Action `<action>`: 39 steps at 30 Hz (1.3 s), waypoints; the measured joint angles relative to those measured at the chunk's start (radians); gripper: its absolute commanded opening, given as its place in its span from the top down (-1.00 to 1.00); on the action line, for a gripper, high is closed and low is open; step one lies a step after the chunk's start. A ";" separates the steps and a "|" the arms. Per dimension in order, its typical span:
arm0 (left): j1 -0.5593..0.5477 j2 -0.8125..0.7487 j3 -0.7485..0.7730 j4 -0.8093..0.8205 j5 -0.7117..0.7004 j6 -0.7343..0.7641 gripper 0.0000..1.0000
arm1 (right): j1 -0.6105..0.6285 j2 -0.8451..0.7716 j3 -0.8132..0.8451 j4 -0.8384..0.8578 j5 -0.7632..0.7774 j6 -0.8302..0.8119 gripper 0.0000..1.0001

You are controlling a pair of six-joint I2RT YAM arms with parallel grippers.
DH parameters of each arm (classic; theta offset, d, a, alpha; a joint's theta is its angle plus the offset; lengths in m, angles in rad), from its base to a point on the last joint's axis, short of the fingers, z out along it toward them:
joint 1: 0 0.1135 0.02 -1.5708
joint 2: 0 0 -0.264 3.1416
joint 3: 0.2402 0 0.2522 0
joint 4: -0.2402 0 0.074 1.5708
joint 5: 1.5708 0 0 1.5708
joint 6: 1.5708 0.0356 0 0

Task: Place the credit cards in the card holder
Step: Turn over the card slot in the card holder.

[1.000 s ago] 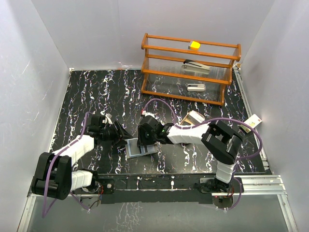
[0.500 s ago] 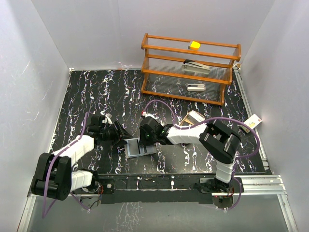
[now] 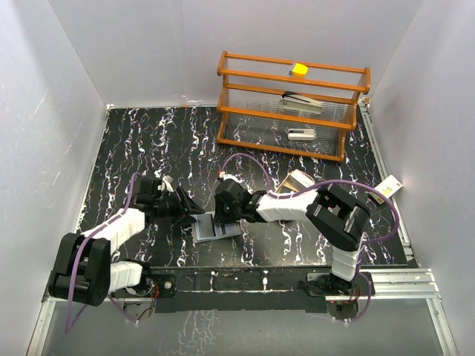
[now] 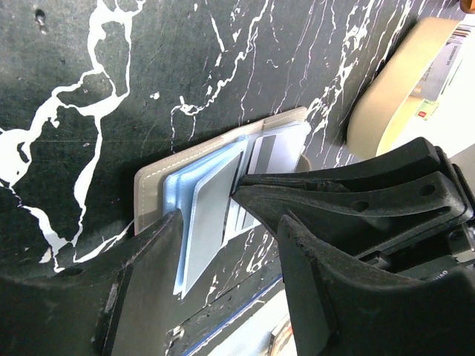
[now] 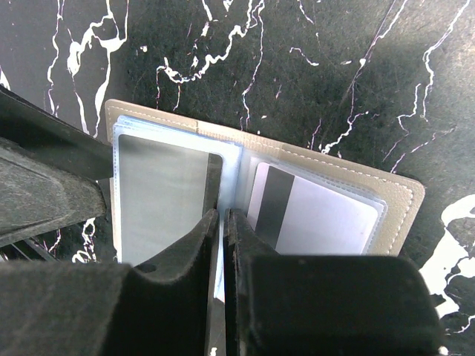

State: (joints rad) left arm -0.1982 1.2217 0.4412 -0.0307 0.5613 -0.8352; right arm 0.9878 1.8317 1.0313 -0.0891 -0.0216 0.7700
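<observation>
The card holder (image 5: 401, 200) lies open on the black marbled table, also in the top view (image 3: 231, 228) and the left wrist view (image 4: 148, 185). Its right sleeve holds a white credit card (image 5: 326, 219) with a dark stripe. A grey credit card (image 5: 159, 193) sits in a raised pale blue sleeve (image 4: 204, 215). My right gripper (image 5: 223, 222) (image 3: 221, 216) is shut on a thin pale leaf at the holder's middle fold; whether that is sleeve or card is unclear. My left gripper (image 4: 223, 259) (image 3: 191, 211) stands open, one finger at the holder's left edge.
A wooden rack (image 3: 293, 111) stands at the back right with a yellow block (image 3: 299, 69), a stapler (image 3: 300, 100) and a white item (image 3: 300, 134). A tan oval tray (image 3: 298, 180) (image 4: 386, 89) lies just behind the right arm. A small tag (image 3: 390, 185) rests at the table's right edge.
The right gripper's jaws have closed over the holder's middle, and it has shifted slightly. The left arm has stayed where it was.
</observation>
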 measured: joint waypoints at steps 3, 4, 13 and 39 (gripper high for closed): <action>0.000 0.004 -0.013 0.012 0.008 -0.006 -0.01 | 0.000 0.000 0.000 0.002 0.000 0.000 0.87; 0.000 0.004 -0.016 0.017 0.010 -0.010 0.00 | 0.000 0.000 0.000 0.002 0.000 0.000 0.87; 0.000 0.004 -0.019 0.073 0.064 -0.050 0.01 | 0.000 0.000 -0.012 0.027 -0.005 0.000 0.85; -0.011 0.009 -0.029 0.221 0.200 -0.127 -0.03 | 0.001 -0.089 -0.064 0.013 0.034 -0.033 0.41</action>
State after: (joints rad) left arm -0.2089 1.2304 0.4126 0.1902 0.7616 -0.9623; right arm 0.9890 1.7424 0.9668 -0.0761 0.0128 0.7368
